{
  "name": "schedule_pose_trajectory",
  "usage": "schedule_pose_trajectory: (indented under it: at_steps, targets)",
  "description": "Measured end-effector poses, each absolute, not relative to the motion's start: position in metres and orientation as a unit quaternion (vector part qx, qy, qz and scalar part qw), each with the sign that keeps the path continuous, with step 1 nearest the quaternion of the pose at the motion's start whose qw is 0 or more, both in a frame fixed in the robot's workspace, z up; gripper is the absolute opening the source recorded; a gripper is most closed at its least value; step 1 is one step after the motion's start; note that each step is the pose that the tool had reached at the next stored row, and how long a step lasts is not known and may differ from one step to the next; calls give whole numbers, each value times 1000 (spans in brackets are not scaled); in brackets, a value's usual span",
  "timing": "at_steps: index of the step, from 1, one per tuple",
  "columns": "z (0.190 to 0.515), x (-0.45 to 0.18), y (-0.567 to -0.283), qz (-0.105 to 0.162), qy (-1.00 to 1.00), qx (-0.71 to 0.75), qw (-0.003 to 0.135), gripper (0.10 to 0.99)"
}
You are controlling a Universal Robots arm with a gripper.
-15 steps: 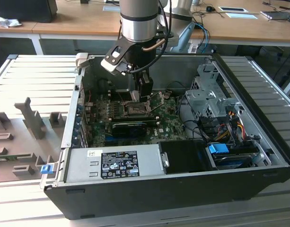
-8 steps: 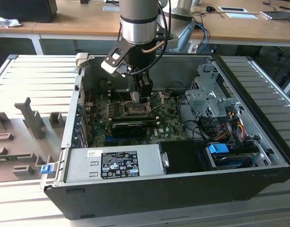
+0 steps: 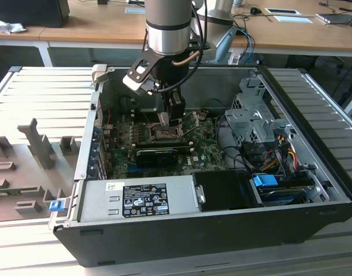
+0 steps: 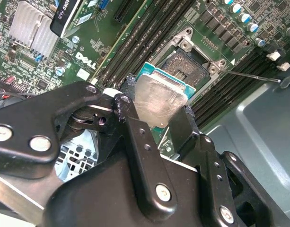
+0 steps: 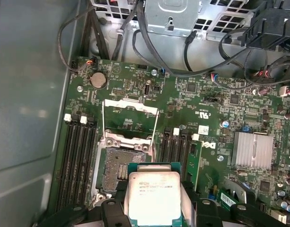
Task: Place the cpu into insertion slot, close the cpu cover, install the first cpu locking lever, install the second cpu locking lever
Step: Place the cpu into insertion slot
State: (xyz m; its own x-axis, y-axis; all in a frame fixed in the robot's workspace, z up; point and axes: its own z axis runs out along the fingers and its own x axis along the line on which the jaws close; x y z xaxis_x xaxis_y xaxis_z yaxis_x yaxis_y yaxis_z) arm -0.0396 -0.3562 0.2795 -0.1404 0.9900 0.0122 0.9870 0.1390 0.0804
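Gripper (image 3: 170,118) reaches down into the open black metal computer case (image 3: 221,230), over the green motherboard (image 3: 207,150). Black fingers (image 4: 188,124) pinch the small flat square cpu with a pale silvery metal top (image 4: 160,101) by two opposite edges. Cpu is held near the empty square insertion slot (image 5: 120,163), overlapping one edge of it in both wrist views, not seated. Thin silvery square cpu cover frame (image 5: 135,104) is flipped open off the slot. Thin wire locking lever (image 4: 253,75) is unlatched and sticks out beside the slot.

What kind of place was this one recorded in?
Probably a robotics lab or workshop: an opened black desktop computer case lies on a ribbed grey metal workbench, with long wooden desks behind it.
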Motion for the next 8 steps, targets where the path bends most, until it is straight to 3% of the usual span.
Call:
schedule_pose_trajectory:
  at_steps: [8]
  targets:
    - [272, -40, -356, 34, 754, 655, 22, 529]
